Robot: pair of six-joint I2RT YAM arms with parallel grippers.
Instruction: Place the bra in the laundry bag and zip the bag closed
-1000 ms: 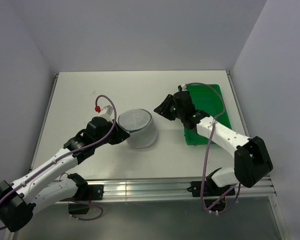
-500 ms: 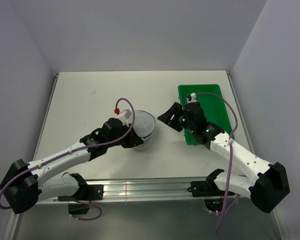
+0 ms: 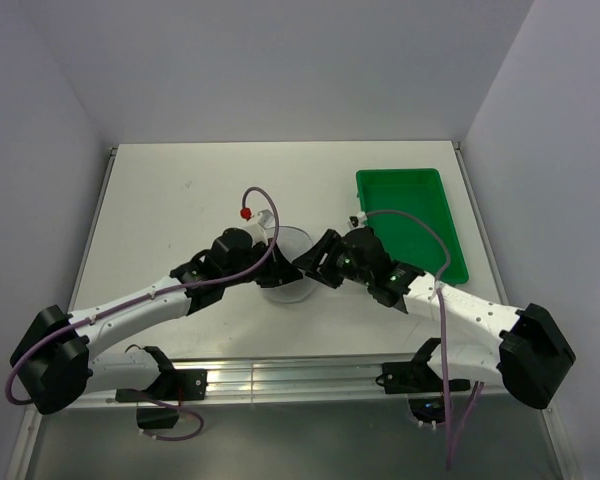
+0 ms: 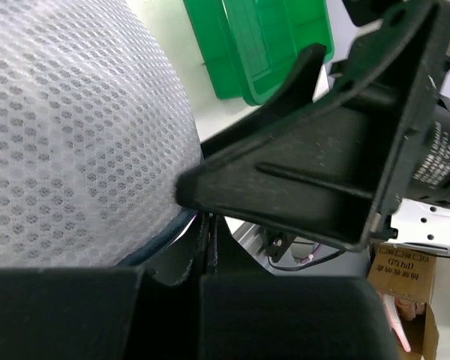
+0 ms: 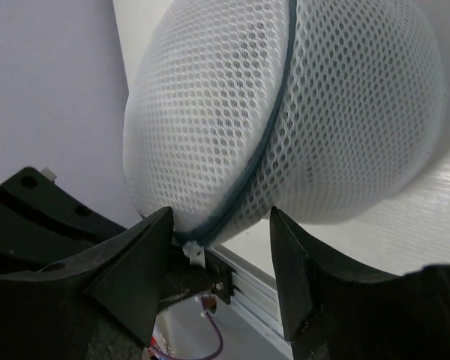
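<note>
Gripping laundry bag (image 5: 285,112) in closed left claw (image 4: 207,231), right claw (image 5: 219,225) parted around its end

The pale mesh laundry bag (image 3: 292,248) stands near the middle of the white table (image 3: 170,200). The left gripper (image 3: 264,268) reaches over it from the left and the right gripper (image 3: 313,262) meets it at its 3 o'clock. A green tray (image 3: 420,205) lies toward 2 o'clock.

A white worktop (image 3: 170,200) carries a green plastic tray (image 3: 420,190) at about 2 o'clock from its centre, lying lengthwise close to the right edge. Pale lilac walls (image 3: 280,60) close in three sides. At 6 o'clock an aluminium rail (image 3: 300,378) runs along the near edge. In the left wrist view, a cardboard box (image 4: 399,264) sits at 4 o'clock.
</note>
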